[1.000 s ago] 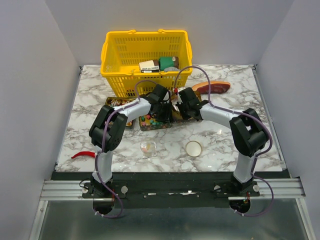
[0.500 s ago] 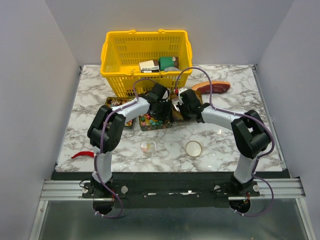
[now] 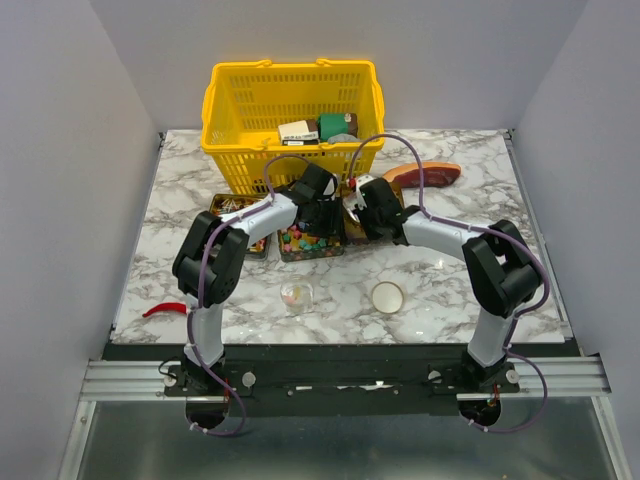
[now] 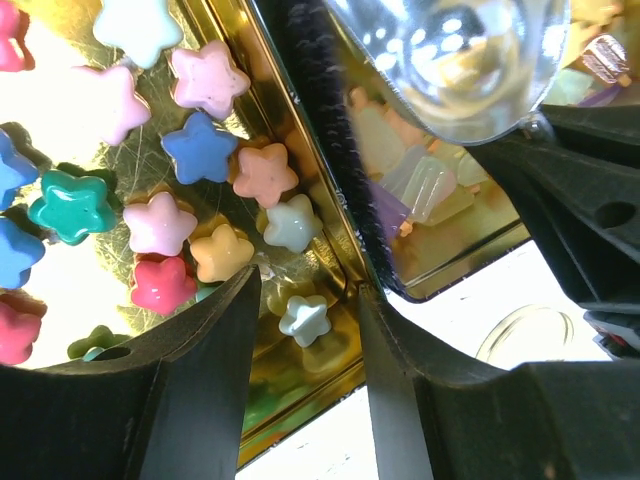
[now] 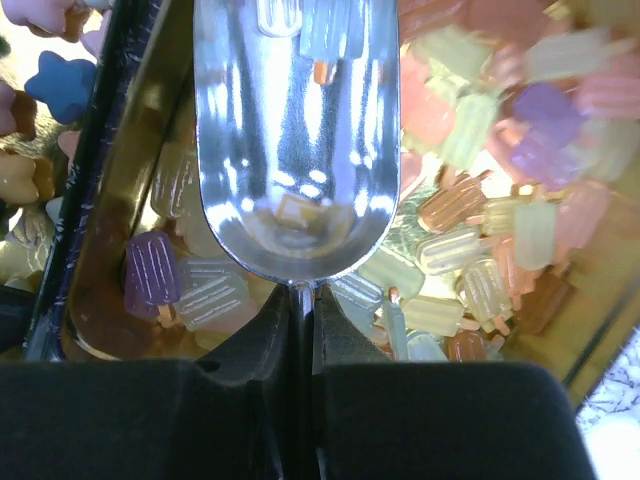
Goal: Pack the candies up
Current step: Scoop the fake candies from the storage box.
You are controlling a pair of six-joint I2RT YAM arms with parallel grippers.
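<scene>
My left gripper is released, its jaws apart over a corner of the gold tin. My right gripper is clenched on the thin stem of a metal scoop. Just in front of the yellow basket the tins lie side by side. Mine holds star candies. The next tin, to its right, holds popsicle-shaped gummies, and the scoop bowl hangs above them, tipped down.

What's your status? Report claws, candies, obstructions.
Left claw open at rim of tin holding star candies. Right claw shut on scoop, over popsicle gummies. Claws crowded close together.
</scene>
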